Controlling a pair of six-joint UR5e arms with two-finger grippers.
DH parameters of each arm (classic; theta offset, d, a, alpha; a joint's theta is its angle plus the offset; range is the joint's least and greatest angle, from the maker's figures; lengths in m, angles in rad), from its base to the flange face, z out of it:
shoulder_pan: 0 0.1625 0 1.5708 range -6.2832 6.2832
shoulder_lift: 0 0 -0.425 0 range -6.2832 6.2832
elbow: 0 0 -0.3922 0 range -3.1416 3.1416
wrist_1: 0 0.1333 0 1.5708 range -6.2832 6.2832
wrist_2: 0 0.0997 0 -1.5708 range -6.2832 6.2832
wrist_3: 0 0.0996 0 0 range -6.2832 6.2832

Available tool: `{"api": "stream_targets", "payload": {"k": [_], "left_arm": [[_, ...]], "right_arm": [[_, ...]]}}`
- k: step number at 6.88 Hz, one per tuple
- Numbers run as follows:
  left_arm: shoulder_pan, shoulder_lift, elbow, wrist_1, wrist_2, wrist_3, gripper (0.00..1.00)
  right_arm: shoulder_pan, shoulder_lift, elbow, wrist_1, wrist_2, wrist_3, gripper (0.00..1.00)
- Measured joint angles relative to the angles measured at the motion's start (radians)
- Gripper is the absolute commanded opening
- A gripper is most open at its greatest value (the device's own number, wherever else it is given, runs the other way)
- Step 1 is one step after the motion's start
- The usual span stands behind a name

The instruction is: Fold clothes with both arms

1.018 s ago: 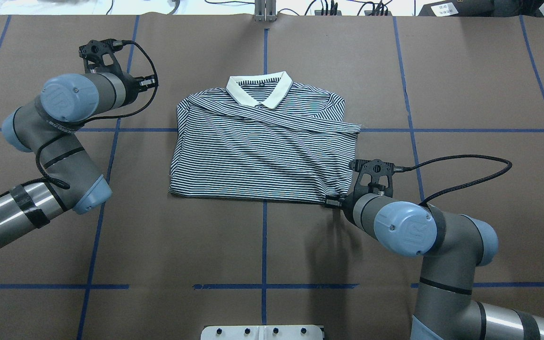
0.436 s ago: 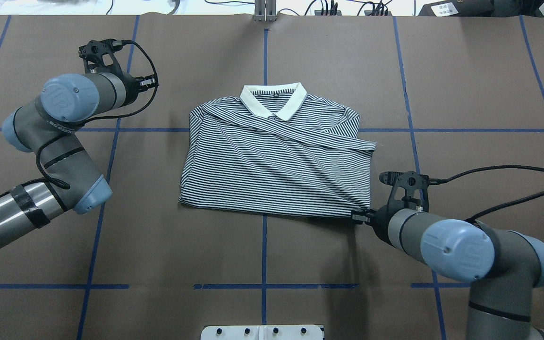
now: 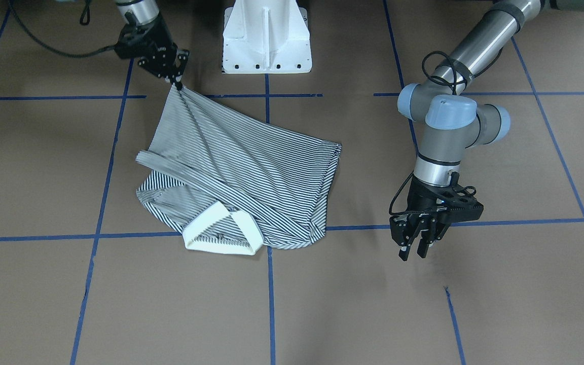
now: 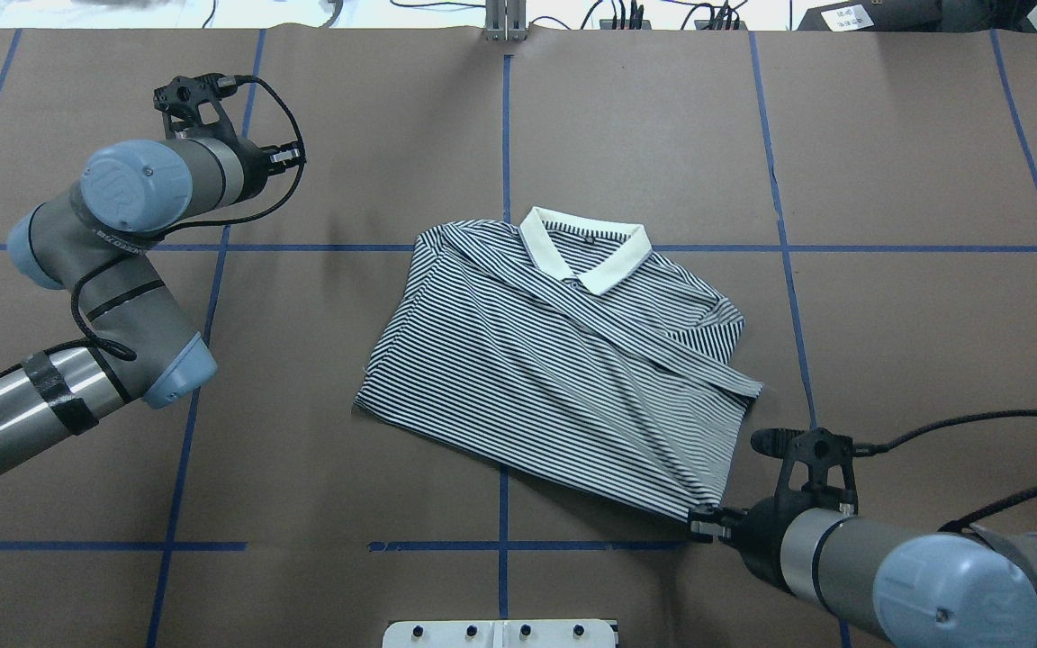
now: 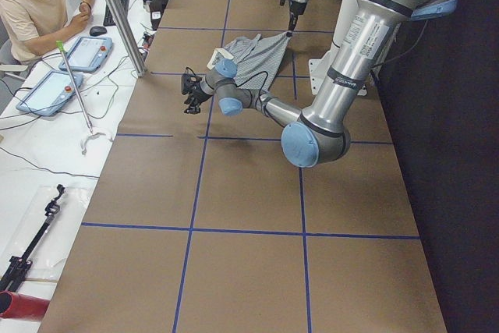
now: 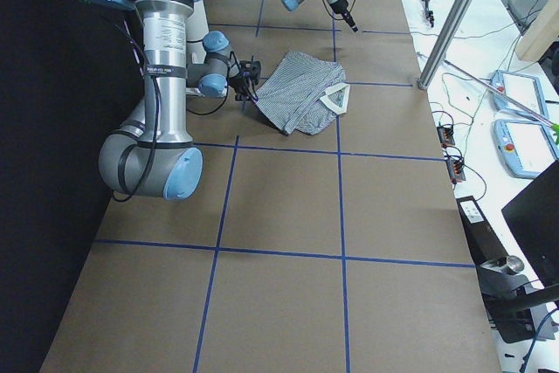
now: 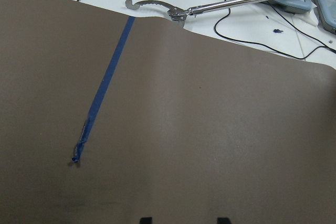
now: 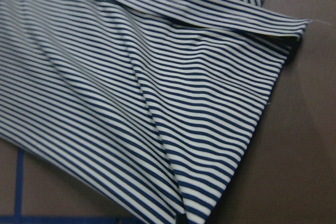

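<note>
Front-facing view: the polo shirt (image 3: 251, 167) lies folded on the surface (image 3: 474, 314), mid-width, with its cream collar (image 3: 221, 230) toward the bottom of the picture. The right end effector (image 3: 175, 81) is clamped on a hem corner beside the white pedestal (image 3: 266, 35), and taut creases fan out from the pinch. The left end effector (image 3: 416, 251) hangs over bare surface with its fingers slightly apart, well clear of the shirt.
Overhead view: the hem, the shirt's long axis, slants from mid-surface down toward the near right corner. The collar points to the far edge.
Side views: the shirt sits between the two arms, nearer the right one.
Left wrist view: two fingertips (image 7: 146, 220) stand apart above bare surface and a blue tape line (image 7: 105, 85).
Right wrist view: striped cloth fills the frame.
Change: the shirt has slid toward the near right corner and turned. Its hem lay parallel to the near edge before. The right arm has drawn back, and the left arm is unmoved.
</note>
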Motion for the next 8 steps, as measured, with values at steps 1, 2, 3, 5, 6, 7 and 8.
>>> {"api": "stream_targets", "payload": {"k": [1, 2, 3, 5, 6, 7, 8], "left_arm": [[0.0, -0.002, -0.019, 0.0, -0.003, 0.001, 0.51], [-0.001, -0.001, -0.059, 0.0, -0.019, 0.0, 0.51], [-0.003, 0.004, -0.108, 0.002, -0.072, -0.007, 0.52], [0.001, 0.056, -0.252, 0.011, -0.223, -0.093, 0.53], [0.028, 0.115, -0.344, 0.015, -0.28, -0.16, 0.53], [0.086, 0.172, -0.414, 0.015, -0.307, -0.199, 0.53], [0.158, 0.2, -0.444, 0.016, -0.314, -0.214, 0.53]], "right_arm": [[-0.1, -0.026, 0.038, 0.0, -0.011, 0.057, 0.29], [-0.203, -0.071, 0.063, 0.0, -0.057, 0.102, 0.99], [-0.281, -0.114, 0.073, 0.0, -0.135, 0.132, 1.0], [-0.303, -0.143, 0.132, 0.001, -0.302, 0.153, 1.0], [-0.232, -0.136, 0.173, 0.001, -0.308, 0.138, 1.0], [-0.108, -0.099, 0.181, 0.001, -0.232, 0.079, 1.0], [0.042, -0.034, 0.15, 0.001, -0.11, -0.009, 1.0]]}}
